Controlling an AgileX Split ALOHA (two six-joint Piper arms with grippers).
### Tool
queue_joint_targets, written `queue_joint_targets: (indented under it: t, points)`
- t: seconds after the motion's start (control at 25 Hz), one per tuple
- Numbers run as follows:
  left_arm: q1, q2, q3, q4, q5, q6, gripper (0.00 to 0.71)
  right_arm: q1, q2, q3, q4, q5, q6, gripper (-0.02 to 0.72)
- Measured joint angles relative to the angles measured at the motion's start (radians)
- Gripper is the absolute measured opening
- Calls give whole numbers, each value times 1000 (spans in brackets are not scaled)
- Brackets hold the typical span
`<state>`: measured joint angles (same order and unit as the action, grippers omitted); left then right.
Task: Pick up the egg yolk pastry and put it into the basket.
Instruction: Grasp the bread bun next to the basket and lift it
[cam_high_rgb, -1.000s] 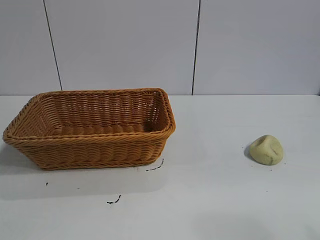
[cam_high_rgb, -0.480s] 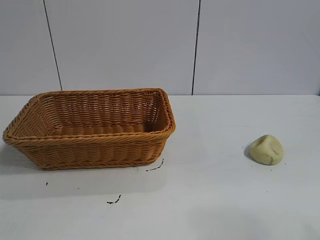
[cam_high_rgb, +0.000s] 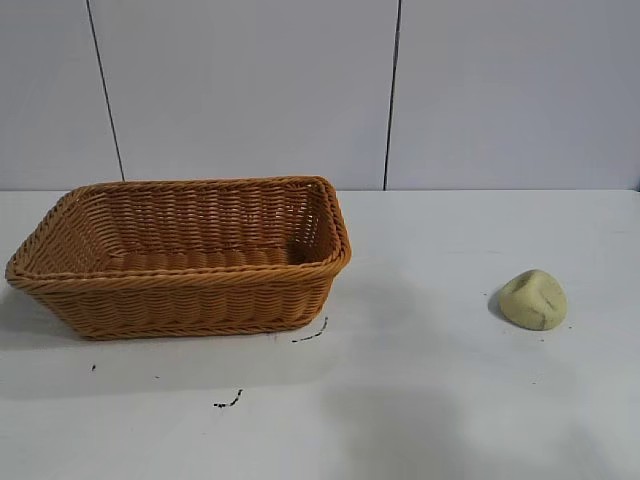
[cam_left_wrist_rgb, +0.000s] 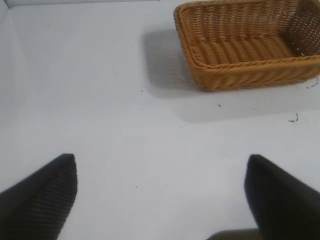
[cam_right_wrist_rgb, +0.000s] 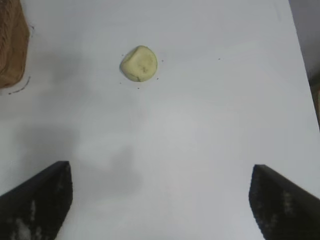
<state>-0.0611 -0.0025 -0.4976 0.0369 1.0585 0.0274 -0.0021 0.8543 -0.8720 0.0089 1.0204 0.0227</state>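
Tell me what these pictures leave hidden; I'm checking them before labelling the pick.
- Exterior view: both arms are out of frame; the basket near wall hides part of its floor.
- Left wrist view: the egg yolk pastry is not in frame; the basket's far end is cut by the edge.
- Right wrist view: the egg yolk pastry underside is hidden; only a basket corner shows.

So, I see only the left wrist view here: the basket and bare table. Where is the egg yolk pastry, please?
Observer: The egg yolk pastry lies on the table, far to the right of the basket in the exterior view, not touching it.
Operator: Is the right gripper near it?
Observer: The right gripper is open and faces the pastry from a distance; nothing is between its fingers.
Operator: Is anything inside the basket?
Observer: No, the exterior view shows it empty.
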Motion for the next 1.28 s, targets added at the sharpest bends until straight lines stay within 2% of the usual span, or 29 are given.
queue_joint_targets:
  t: [0.4,0.72,0.96,1.28]
  points:
    - [0,0,0,0,0,0,693,0,603,-270,-3,-4,-60,695]
    - [0,0,0,0,0,0,693,21,917,-466,16,-10,-67,695]
    - [0,0,0,0,0,0,693,91,1030,-486,23,-99,-81,695]
    - [0,0,0,0,0,0,693,94,1184,-487,-9,-209,-67,695]
